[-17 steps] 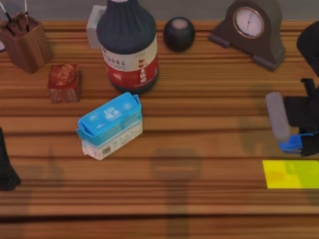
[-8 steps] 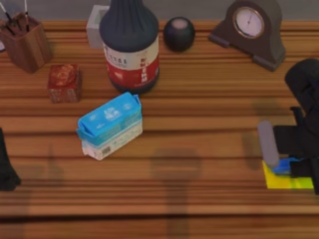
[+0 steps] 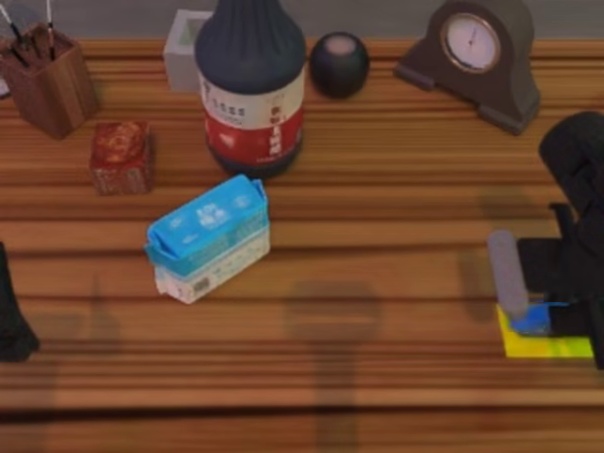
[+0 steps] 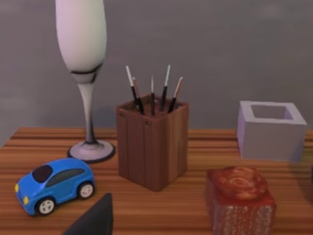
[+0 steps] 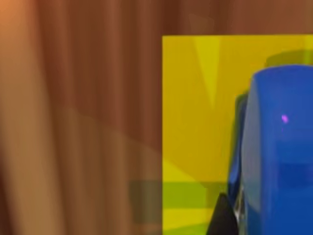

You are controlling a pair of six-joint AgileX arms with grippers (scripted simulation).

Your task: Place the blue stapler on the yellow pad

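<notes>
The blue stapler (image 3: 528, 321) hangs low over the left end of the yellow pad (image 3: 559, 346), near the table's right edge. My right gripper (image 3: 550, 317) is shut on its blue part. In the right wrist view the blue stapler (image 5: 279, 156) fills the side above the yellow pad (image 5: 195, 98), with a dark fingertip (image 5: 222, 218) pressed against it. I cannot tell whether it touches the pad. My left gripper (image 3: 9, 316) is parked at the table's left edge, one finger (image 4: 95, 220) showing.
A blue-lidded white box (image 3: 208, 238) lies left of centre. Behind it stand a dark bottle (image 3: 253, 85), a red block (image 3: 121, 157), a wooden brush holder (image 3: 47, 77), a grey cube (image 3: 184, 47), a dark ball (image 3: 338, 62) and a clock (image 3: 472, 58).
My right gripper carried the stapler forward and left, from behind the pad to over its left end, then sank slightly. The dark bottle appears shifted a little rightward.
</notes>
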